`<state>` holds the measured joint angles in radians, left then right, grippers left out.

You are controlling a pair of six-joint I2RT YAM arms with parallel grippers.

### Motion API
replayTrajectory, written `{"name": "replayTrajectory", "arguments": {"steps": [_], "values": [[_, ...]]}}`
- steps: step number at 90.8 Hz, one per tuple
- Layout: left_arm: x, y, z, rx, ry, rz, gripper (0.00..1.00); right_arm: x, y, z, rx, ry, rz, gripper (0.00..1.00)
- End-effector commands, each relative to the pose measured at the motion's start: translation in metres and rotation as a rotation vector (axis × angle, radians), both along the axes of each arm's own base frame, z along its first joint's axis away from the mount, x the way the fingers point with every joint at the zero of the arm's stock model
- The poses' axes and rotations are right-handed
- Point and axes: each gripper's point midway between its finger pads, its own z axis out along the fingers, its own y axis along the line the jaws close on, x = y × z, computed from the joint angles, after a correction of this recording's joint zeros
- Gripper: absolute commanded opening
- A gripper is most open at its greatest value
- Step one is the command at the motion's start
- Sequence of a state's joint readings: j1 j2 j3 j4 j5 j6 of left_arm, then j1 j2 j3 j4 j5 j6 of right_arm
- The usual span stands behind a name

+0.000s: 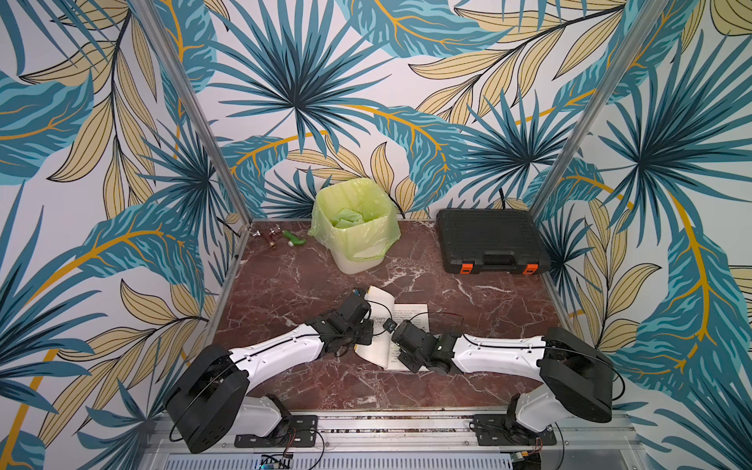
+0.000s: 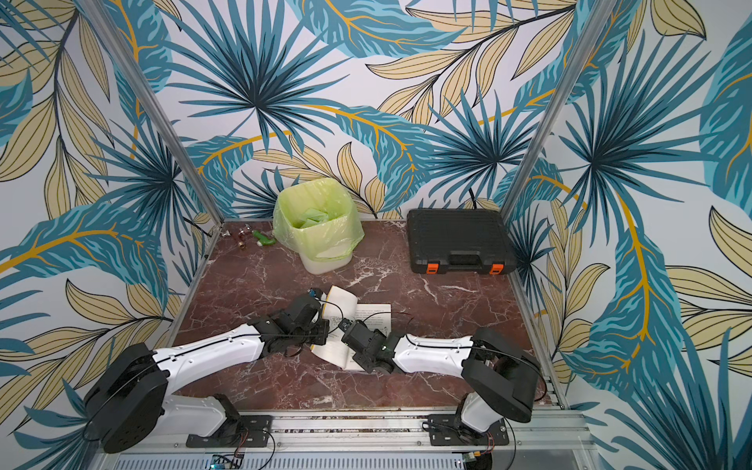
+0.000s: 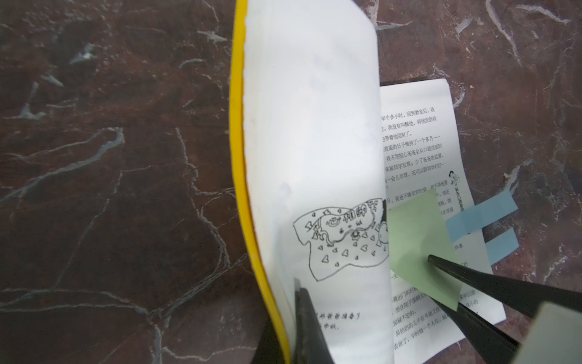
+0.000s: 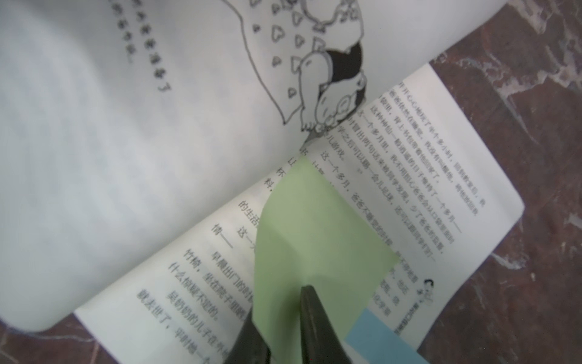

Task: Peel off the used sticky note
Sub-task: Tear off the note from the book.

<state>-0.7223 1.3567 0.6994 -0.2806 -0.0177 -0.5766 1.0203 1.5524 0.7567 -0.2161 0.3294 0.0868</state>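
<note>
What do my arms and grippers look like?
The left arm and right arm share white link shells, bulky black joint housings and thin black cables looping outside. The left gripper and right gripper have slim, tapered black fingers.

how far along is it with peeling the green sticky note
Done: left gripper holds the lifted pages open. In hand: right gripper is closing on the green sticky note's raised corner; the rest looks stuck to the page. Left: peeling it free, likely into the bin.
</note>
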Motion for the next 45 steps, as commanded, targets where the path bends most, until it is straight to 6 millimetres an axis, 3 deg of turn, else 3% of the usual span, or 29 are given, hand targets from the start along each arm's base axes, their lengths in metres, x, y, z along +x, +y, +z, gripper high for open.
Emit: {"name": "replayTrajectory", "arguments": {"steps": [1, 9, 27, 45], "values": [[-0.005, 0.012, -0.014, 0.065, 0.048, 0.014, 0.00, 0.004, -0.001, 0.007, 0.040, -0.022, -0.014, 0.09], [-0.006, 0.013, -0.016, 0.068, 0.053, 0.016, 0.00, 0.007, 0.000, 0.012, 0.082, -0.010, -0.028, 0.00], [-0.007, 0.016, -0.018, 0.083, 0.054, 0.023, 0.00, 0.023, -0.004, 0.033, 0.233, 0.043, -0.096, 0.00], [-0.009, 0.019, -0.019, 0.079, 0.054, 0.036, 0.00, 0.059, -0.024, 0.049, 0.415, 0.141, -0.240, 0.00]]}}
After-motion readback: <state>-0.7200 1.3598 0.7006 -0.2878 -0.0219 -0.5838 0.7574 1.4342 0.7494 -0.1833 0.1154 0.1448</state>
